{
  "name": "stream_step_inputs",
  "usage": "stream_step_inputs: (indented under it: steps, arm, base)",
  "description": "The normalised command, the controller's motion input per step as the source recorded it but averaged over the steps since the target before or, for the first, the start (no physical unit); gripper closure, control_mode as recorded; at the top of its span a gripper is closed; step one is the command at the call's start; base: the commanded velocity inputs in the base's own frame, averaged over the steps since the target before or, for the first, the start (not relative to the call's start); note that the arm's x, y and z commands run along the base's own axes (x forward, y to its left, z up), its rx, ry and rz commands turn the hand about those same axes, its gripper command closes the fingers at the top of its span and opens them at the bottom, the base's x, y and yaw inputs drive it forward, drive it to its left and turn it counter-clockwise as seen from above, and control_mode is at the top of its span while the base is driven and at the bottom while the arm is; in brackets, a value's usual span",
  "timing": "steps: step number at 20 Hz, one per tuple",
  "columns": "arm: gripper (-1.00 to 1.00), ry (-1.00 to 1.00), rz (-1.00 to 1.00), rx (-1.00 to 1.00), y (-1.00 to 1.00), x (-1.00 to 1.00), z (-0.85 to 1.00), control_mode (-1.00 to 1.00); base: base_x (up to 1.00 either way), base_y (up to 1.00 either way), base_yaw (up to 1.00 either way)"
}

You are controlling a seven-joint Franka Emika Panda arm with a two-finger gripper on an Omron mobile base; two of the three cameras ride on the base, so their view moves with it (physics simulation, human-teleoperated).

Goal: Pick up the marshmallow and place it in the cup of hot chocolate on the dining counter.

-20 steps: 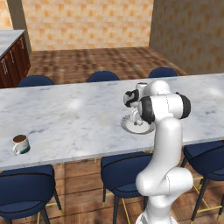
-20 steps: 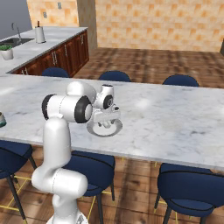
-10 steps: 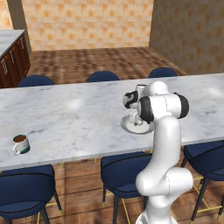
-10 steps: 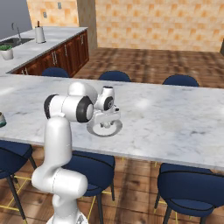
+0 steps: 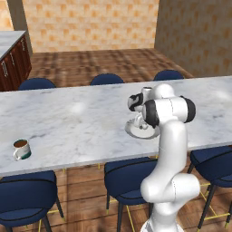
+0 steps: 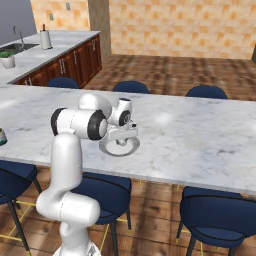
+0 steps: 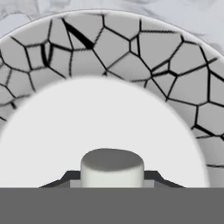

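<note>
Marshmallow sits between my fingers on the white middle of the crackle-rimmed plate; my dark fingertips flank it, but I cannot tell whether they press it. My hand hangs low over the plate on the bench. The mug stands well apart, near the bench's left end.

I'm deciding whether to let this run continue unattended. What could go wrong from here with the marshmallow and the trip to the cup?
1. In the hand view the marshmallow sits low between the end effector's fingertips, over the plate; whether it is squeezed firmly cannot be told, so it may slip on lifting.
2. The cup of hot chocolate stands far along the dining counter, near its front edge; a long carry may shake the marshmallow loose, or the arm may nudge the cup off.
</note>
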Motion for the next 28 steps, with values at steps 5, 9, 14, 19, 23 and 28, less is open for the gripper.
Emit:
stream_step_inputs:
  steps: [5, 9, 14, 19, 23, 28]
  arm:
    - [1.0, -0.04, 0.0, 0.0, 0.01, -0.29, 0.14, -1.0]
    - [1.0, -0.31, 0.02, 0.0, 0.07, -0.65, 0.78, -1.0]
    - [1.0, -0.34, 0.06, 0.0, 0.16, -0.76, 0.79, -1.0]
    - [1.0, -0.21, 0.2, 0.1, 0.45, -0.39, 0.79, -1.0]
    - [1.0, -0.19, 0.31, 0.17, 0.5, -0.18, 0.69, -1.0]
    - [1.0, -0.3, 0.3, 0.21, 0.47, -0.09, 0.59, -1.0]
  base:
    - [0.0, 0.0, 0.0]
    - [0.0, 0.0, 0.0]
    - [0.0, 0.0, 0.0]
    - [0.0, 0.0, 0.0]
    - [0.0, 0.0, 0.0]
    - [0.0, 0.0, 0.0]
